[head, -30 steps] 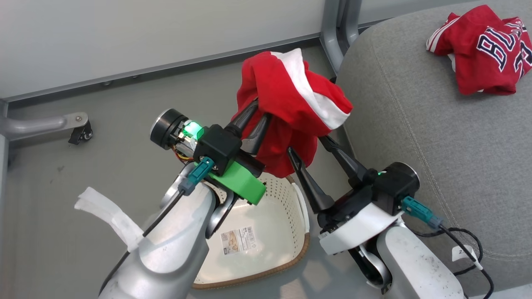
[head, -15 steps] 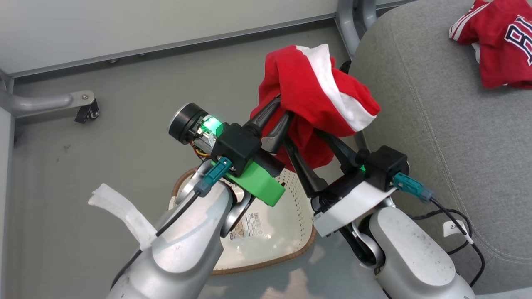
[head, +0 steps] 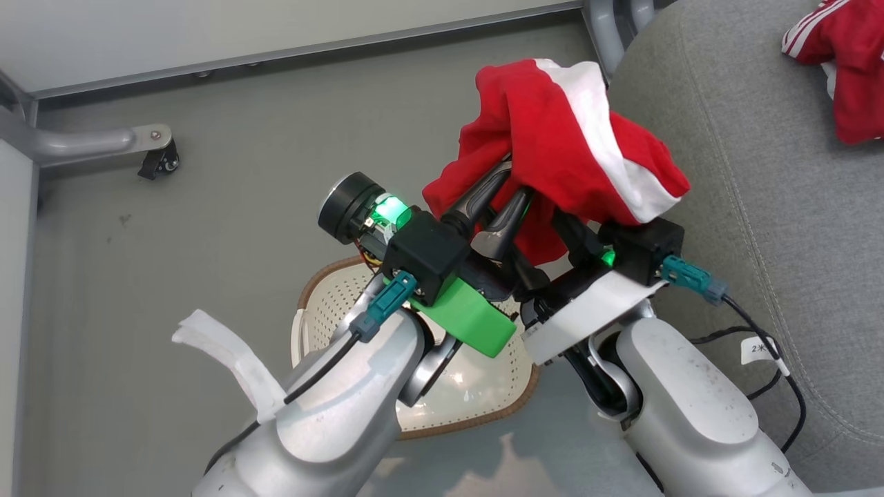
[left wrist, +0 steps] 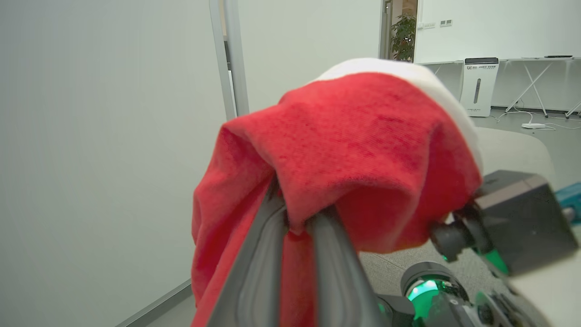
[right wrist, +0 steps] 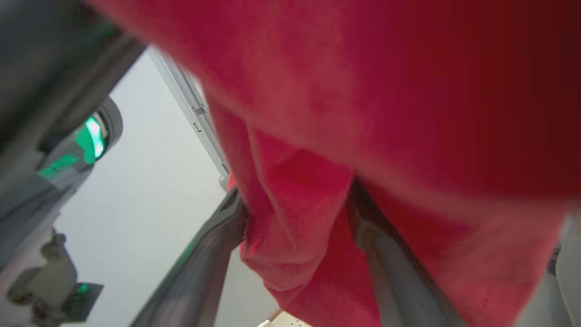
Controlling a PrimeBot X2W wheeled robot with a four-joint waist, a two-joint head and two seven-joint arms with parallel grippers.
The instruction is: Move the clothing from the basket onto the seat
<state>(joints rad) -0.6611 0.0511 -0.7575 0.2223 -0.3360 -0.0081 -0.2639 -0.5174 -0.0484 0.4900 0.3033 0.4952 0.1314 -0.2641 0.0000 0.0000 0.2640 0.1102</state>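
Though half buried in cloth, left claw (left wrist: 297, 218): clamped on the red garment (head: 552, 138), fingers (left wrist: 254, 272) pretty much together with a fold pinched between the tips
Right claw (right wrist: 297, 195): spread wide, not pinching anything; tucked up under the same garment, cloth sagging down between both fingers and brushing them
Garment: bunched up in the air, draped over both claws like a hood, white stripe running across the top
Garment spot: above the far side of the basket (head: 324, 304), right up against the left edge of the seat (head: 746, 172) in the head view
Basket: down on the grey floor (head: 173, 241) under the two forearms, just beside the seat
Seat: second red piece (head: 853, 76) with white stripes lying on it at the far right, well apart from the claws
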